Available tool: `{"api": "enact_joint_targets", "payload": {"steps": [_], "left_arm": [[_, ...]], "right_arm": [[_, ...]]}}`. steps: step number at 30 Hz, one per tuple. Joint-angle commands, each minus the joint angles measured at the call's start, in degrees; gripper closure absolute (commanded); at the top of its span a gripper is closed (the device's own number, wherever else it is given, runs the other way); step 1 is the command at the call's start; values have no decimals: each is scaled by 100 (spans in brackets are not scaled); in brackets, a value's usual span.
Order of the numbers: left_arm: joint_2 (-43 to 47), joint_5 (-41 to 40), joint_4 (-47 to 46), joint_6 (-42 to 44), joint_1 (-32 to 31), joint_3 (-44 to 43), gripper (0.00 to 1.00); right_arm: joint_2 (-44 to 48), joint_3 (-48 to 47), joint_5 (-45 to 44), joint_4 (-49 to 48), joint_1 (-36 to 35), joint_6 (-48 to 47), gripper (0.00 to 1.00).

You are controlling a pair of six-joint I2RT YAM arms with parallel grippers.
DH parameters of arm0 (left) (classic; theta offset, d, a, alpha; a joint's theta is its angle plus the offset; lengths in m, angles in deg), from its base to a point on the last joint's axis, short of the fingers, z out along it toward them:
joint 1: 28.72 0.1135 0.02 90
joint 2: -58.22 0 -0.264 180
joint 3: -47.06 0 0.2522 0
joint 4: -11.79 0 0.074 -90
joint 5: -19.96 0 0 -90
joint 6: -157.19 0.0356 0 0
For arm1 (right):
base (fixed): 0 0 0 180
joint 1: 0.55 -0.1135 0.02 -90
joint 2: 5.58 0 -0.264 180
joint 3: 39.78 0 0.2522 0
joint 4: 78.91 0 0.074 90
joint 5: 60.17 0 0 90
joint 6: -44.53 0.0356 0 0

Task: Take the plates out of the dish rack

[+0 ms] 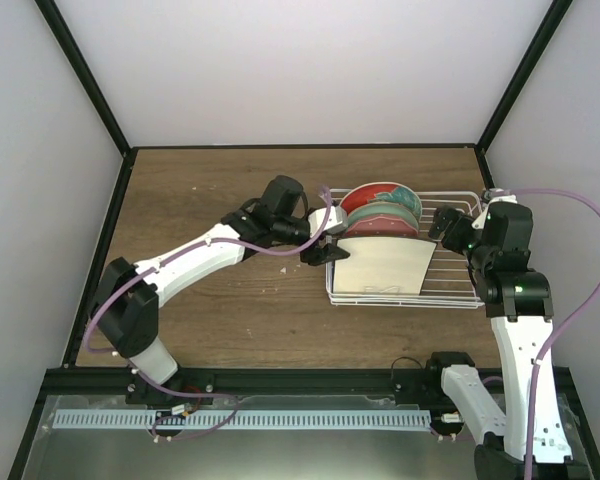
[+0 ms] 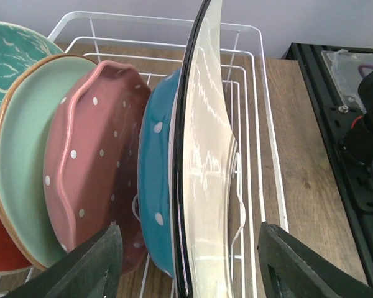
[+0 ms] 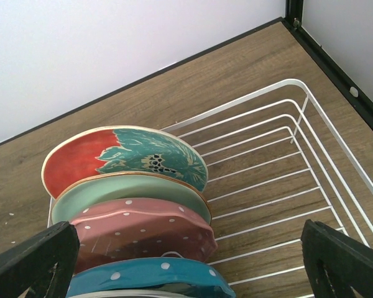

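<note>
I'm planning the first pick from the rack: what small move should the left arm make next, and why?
Probably shift the left tool sideways toward the beige square plate until only that plate's edge sits between the fingers, then close. The tool is open, and its gap spans the blue polka-dot plate as well, so closing here might pinch both.
</note>
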Motion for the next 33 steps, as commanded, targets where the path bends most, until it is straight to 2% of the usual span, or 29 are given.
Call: {"api": "enact_joint_targets", "payload": {"steps": [1,10,15,23,33], "left_arm": [[-196,-195,-318,121,-97,-165,41],[-249,-295,-477,22,-209,-209,73],[-180,-338,-418,46,-236,-183,95],[125,-410,-324,-1,-246,-249,96],[594,-433,-47,-223,-245,-879,96]], "right_arm": [[48,-315,-126,82,-76,-69,0],[107,-295,-304,210,-75,-76,0],[179,-222,-376,228,-76,-61,0],[200,-123,-364,169,-75,37,0],[259,-36,-402,141,-76,108,0]]}}
